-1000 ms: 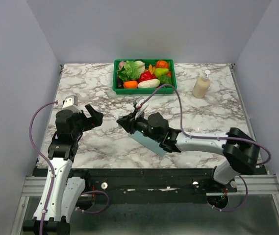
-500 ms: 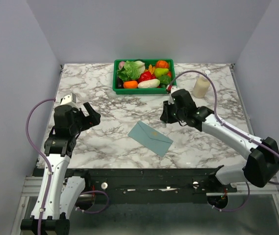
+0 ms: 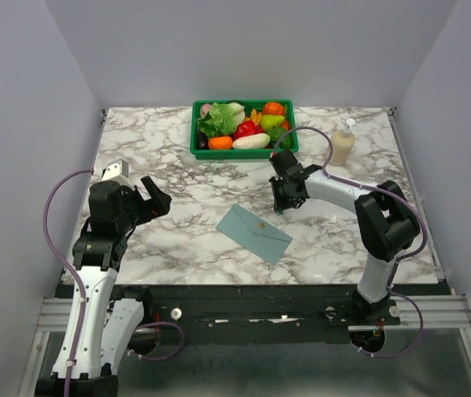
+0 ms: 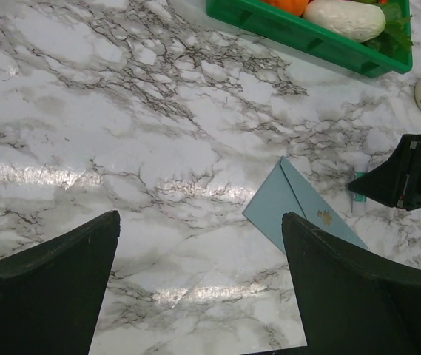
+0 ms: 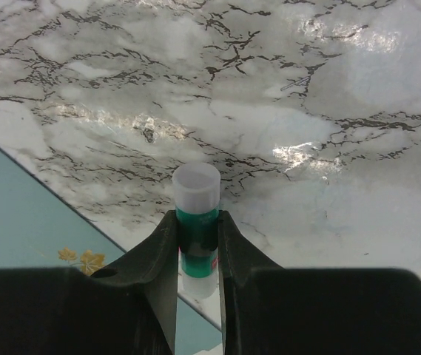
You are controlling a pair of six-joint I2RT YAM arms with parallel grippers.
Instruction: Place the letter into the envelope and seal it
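Top external view first, Ana: where is the envelope (image 3: 254, 233)?

It lies flat on the marble bench (image 3: 177, 169), Ben, near the front edge and closer to the right hand than to the left. One corner points toward the left arm. Its pointed flap looks folded down, and the small gold mark (image 3: 261, 225) faces up.

And the right hand (image 3: 281, 204)?

It is low over the bench, just past the envelope's far right edge. Its fingers are partly closed around a green glue stick (image 5: 197, 203) with a white end. The right wrist view shows the stick clamped between both fingers, with the white end pointing out over the marble just beside the envelope's edge. I cannot tell whether the stick touches the bench.

What about the left hand (image 3: 154, 197)?

Its fingers are spread as wide as they go and hold nothing. It hangs over the left side of the bench, well apart from the envelope. In the left wrist view the envelope sits just beyond the right-hand dark fingertip, farther out on the marble.

Anything else on the bench?

A green tray (image 3: 243, 153) of toy vegetables (image 3: 239, 122) is at the far edge. A pump bottle (image 3: 340, 142) stands upright to the right of it.
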